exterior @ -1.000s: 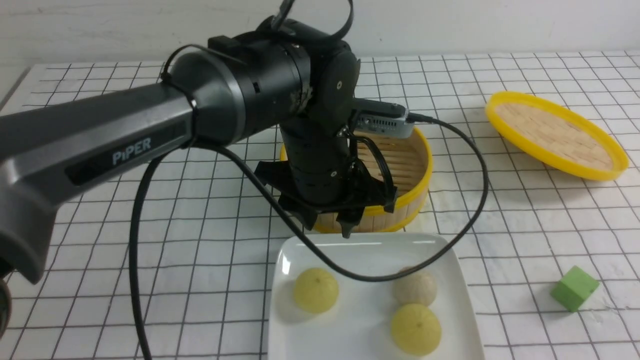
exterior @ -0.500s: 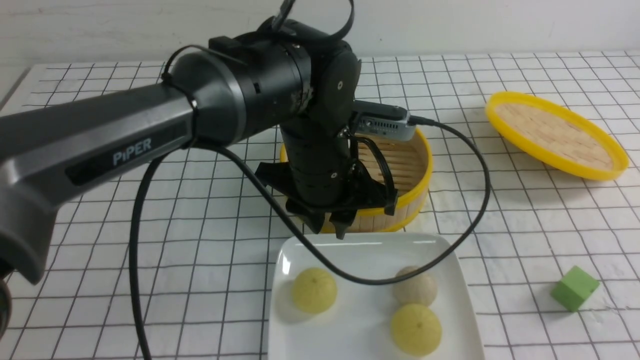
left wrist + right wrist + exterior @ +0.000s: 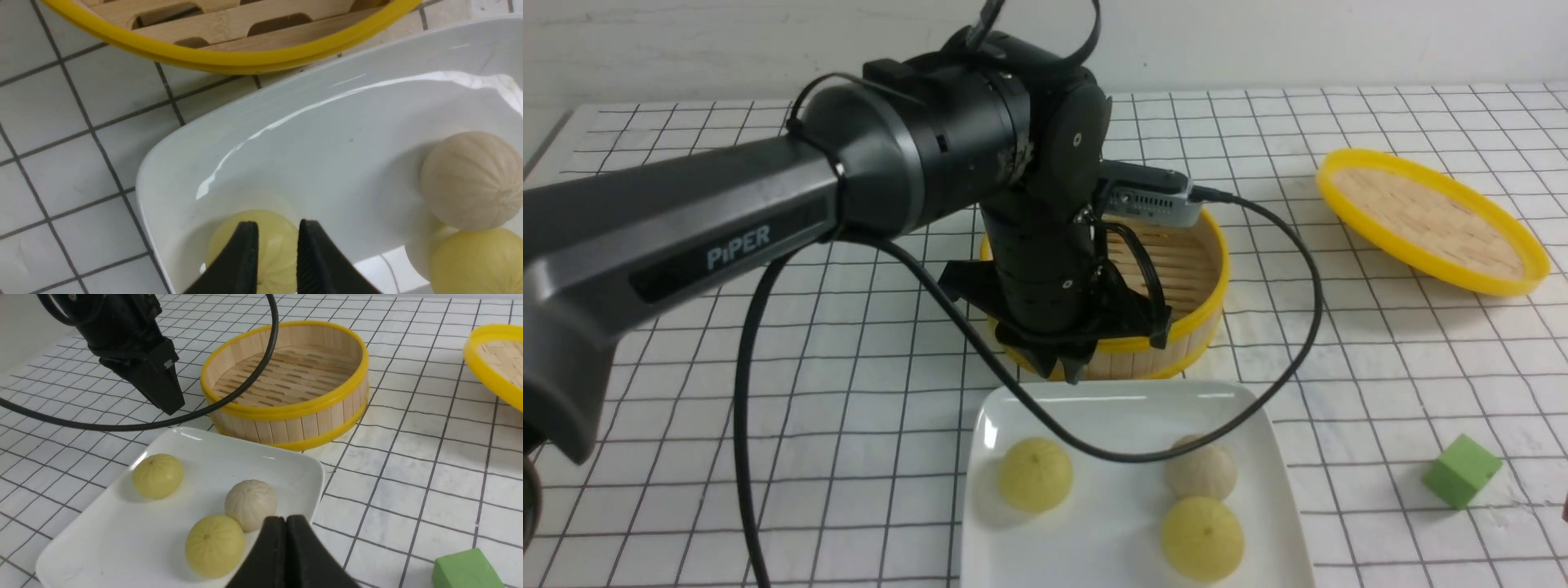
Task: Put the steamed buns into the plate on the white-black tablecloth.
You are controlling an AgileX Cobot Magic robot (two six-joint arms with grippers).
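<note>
Two pale yellow-green steamed buns (image 3: 1036,474) (image 3: 1202,538) lie in the white plate (image 3: 1111,400) on the white-black tablecloth (image 3: 849,408), with a beige-grey bun (image 3: 1201,468) beside them. My left gripper (image 3: 1066,371) hovers empty just above the plate's far rim, its jaws drawn together to a narrow slit. In the left wrist view it (image 3: 278,228) hangs over one bun (image 3: 222,249); the other bun (image 3: 478,261) lies off to one side. My right gripper (image 3: 286,520) is shut and empty, out of the front view.
The empty bamboo steamer basket (image 3: 1176,269) stands just behind the plate. Its woven lid (image 3: 1429,220) leans at the back right. A green cube (image 3: 1462,471) lies right of the plate. The left arm's black cable (image 3: 1258,392) drapes over the plate.
The left gripper's fingers have drawn together from clearly apart to almost touching. The buns have stayed in the plate.
</note>
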